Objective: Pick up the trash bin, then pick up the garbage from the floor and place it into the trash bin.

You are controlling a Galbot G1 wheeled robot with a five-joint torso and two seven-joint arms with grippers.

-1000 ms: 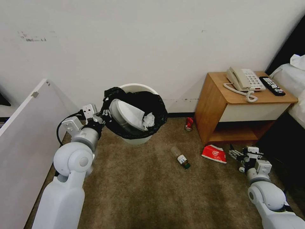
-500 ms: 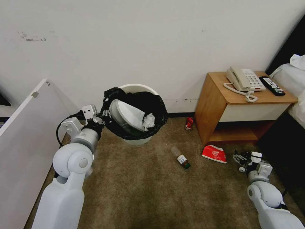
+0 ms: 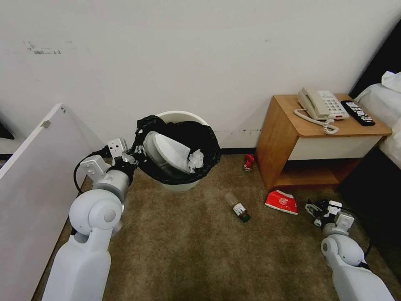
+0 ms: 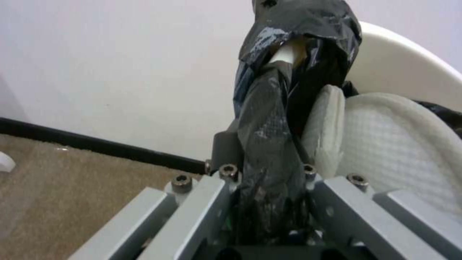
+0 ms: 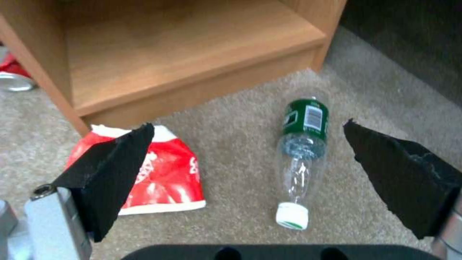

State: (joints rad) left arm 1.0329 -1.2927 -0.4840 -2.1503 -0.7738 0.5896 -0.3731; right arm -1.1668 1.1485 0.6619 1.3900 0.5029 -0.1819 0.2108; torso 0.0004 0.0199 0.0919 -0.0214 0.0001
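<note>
Right tool [image 5: 250, 159] low over carpet [image 3: 188, 242], pads spread wide; clear bottle with green label [image 5: 301, 159] lies between them, red packet [image 5: 158, 173] just beside. Left tool [image 4: 269, 202] clamped on bag-covered rim of trash bin [image 3: 179, 146], holding bin tilted. White slipper [image 3: 167, 152] and tissue [image 3: 195, 159] inside. Brown bottle [image 3: 238, 207] mid-floor. Red can [image 3: 249, 162] near wall, beside nightstand [image 3: 292, 142].

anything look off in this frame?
Trash bin hangs tilted, left gripper shut on its bag-covered rim, slipper jutting out. Red packet and clear bottle lie on the carpet below the open right gripper.
</note>
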